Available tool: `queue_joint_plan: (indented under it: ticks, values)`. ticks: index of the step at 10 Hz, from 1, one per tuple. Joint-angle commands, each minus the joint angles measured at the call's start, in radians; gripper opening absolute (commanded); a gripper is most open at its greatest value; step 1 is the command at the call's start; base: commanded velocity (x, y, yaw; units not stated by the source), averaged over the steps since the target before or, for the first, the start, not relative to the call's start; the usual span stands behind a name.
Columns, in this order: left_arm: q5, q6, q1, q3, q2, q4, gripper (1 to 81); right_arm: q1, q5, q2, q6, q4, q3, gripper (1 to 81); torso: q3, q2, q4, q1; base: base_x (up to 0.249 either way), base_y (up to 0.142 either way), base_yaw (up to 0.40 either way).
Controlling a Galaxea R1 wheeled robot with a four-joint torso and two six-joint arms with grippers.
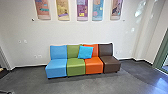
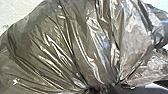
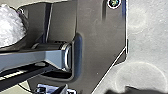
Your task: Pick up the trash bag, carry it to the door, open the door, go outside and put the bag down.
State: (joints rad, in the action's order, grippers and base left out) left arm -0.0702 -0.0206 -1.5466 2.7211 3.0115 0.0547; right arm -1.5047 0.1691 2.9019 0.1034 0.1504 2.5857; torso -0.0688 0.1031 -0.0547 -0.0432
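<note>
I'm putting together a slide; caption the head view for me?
Blue, green, orange and brown seats in a row, a bright blue cushion on them, beneath colourful wall panels.

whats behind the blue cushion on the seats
Around the cushion, parts of the green backrest and orange backrest show; anything tucked directly behind it is covered.

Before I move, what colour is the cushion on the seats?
The cushion is bright blue; it shows best in the head view.
</note>
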Motion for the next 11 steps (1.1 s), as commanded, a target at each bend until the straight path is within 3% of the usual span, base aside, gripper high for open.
queue_joint_plan:
  ticks: [1, 11]
  values:
    - [-0.063, 0.011, 0.046, -0.006, 0.008, -0.015, 1.0, 0.048, 0.062, -0.007, -0.004, 0.003, -0.001, 81.1, 0.000, 0.000, 0.000, 0.000, 0.000, 0.000, 0.000]
    - [-0.068, 0.011, 0.052, -0.007, 0.012, -0.033, 1.0, 0.045, 0.062, 0.001, -0.005, 0.011, 0.000, 81.1, 0.000, 0.000, 0.000, 0.000, 0.000, 0.000, -0.011]
